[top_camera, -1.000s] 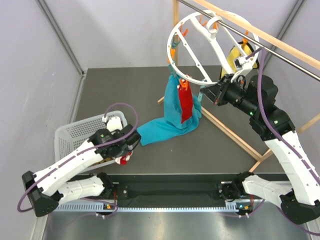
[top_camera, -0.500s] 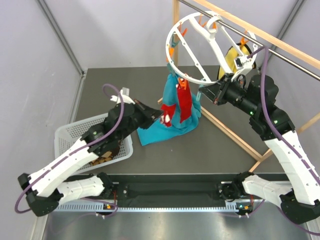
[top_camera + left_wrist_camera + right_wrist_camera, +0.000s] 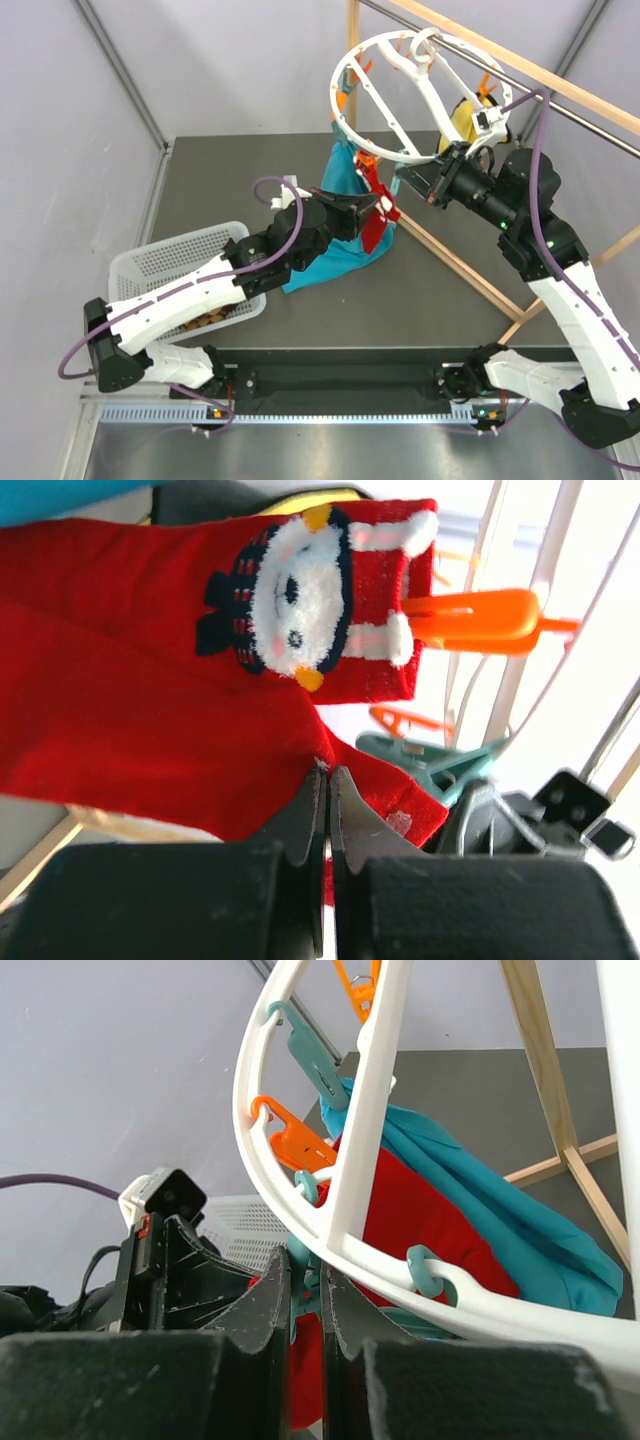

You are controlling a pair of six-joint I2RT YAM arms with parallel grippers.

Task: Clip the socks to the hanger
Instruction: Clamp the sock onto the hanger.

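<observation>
The white hanger [image 3: 372,1110] is hanging tilted from the rail at twelve o'clock in the top view. At its six o'clock rim, an orange clip [image 3: 480,620] is holding one red sock [image 3: 372,228]. The left gripper [image 3: 327,780] is pinching a second red sock [image 3: 375,795]. The right gripper [image 3: 305,1272] is squeezing a teal clip [image 3: 302,1295].

crowded hanger rim [image 3: 248,1090], teal cloth [image 3: 500,1210] below
</observation>
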